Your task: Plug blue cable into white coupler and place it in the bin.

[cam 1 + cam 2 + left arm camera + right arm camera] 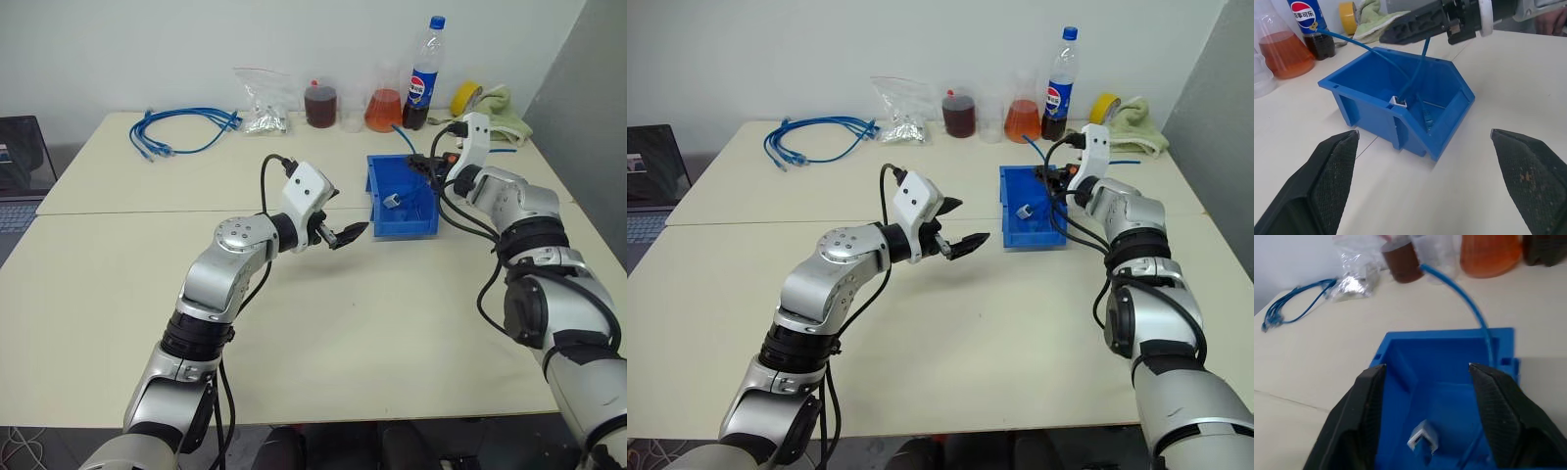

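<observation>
white coupler [1422,436] and blue cable [1409,81] inside bin [377,208]

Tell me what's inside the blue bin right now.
The white coupler lies in the bin with the blue cable running to it; part trails out over the back wall. The plug-to-socket joint itself can't be made out.

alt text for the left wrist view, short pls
The blue bin sits on a cream table with the white coupler and blue cable inside it, the cable trailing out over the back wall. The right gripper hangs above the bin, and the left gripper's jaws stand wide open.
</observation>
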